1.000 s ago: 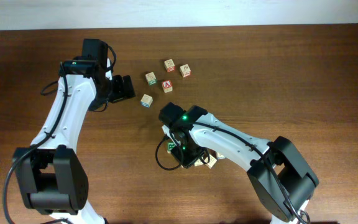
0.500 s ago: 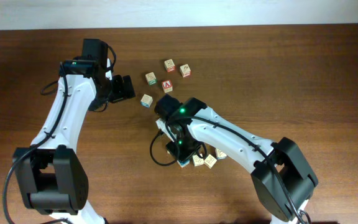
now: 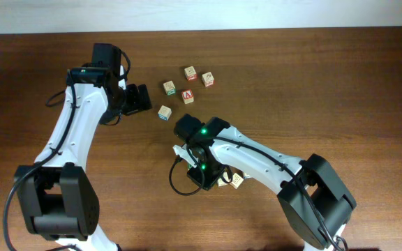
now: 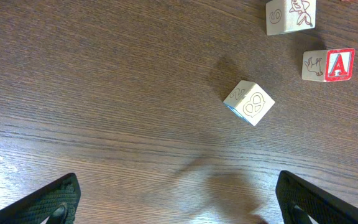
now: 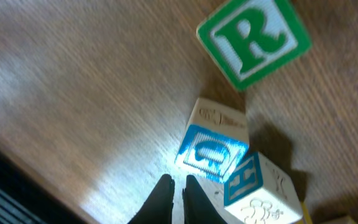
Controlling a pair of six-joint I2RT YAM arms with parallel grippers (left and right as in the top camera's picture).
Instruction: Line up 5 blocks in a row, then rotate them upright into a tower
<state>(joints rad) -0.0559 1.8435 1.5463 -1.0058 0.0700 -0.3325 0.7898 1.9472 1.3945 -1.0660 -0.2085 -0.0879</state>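
Observation:
In the right wrist view my right gripper (image 5: 178, 182) is shut on nothing, its tips just left of a block with a blue printed face (image 5: 213, 146). A second blue-faced block (image 5: 260, 190) touches that one, and a green "R" block (image 5: 252, 40) lies farther off. From overhead, the right gripper (image 3: 201, 176) covers most of this cluster; two blocks (image 3: 229, 180) show beside it. My left gripper (image 4: 178, 180) hangs open over bare wood, short of a block with a pretzel drawing (image 4: 248, 102). In the overhead view, that block (image 3: 164, 112) is just right of the left gripper (image 3: 139, 98).
A red "A" cube (image 4: 329, 65) and another cube (image 4: 289, 15) lie beyond the pretzel block. Overhead, the red "A" cube (image 3: 188, 95) sits among four more cubes (image 3: 190, 72) at the table's upper middle. The table's far edge (image 3: 257, 29) runs along the top.
The right arm's wrist swung up and left over the cluster, then came back down. Its gripper stayed shut. The left arm has not moved.

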